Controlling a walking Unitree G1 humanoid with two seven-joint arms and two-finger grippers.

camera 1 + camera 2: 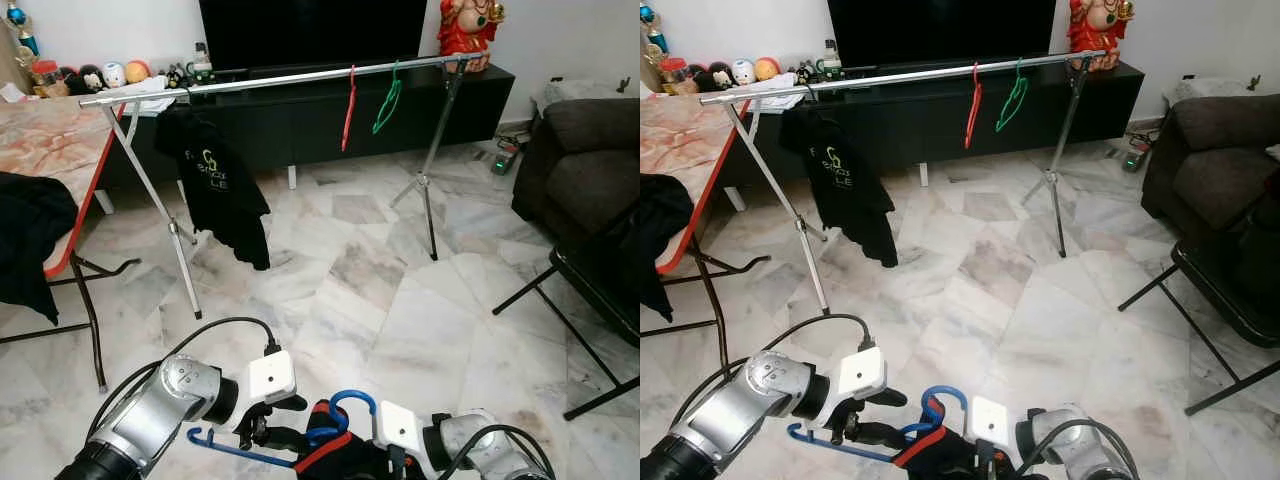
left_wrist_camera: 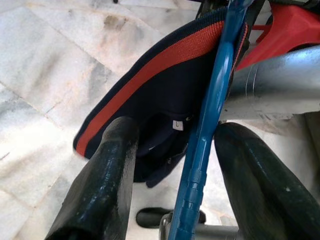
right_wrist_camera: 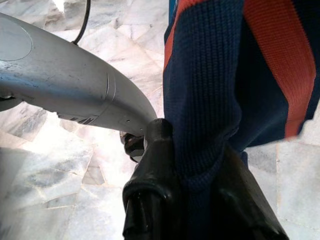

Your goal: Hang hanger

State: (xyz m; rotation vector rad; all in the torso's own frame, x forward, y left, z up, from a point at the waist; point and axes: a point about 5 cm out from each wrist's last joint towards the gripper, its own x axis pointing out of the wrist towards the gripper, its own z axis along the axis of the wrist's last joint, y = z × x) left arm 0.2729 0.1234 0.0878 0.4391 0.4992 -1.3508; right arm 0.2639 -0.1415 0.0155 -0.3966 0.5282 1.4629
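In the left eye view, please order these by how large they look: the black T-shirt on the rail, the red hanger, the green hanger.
1. black T-shirt, clearly the largest.
2. red hanger and green hanger: they look nearly alike, both seen almost edge-on, so I would not rank them.

You get bright, even indoor light and sharp head views; the marble floor [image 1: 400, 300] shows soft glare patches. Up close, your wrist views blur the black fingers [image 2: 100, 190], with washed-out floor highlights.
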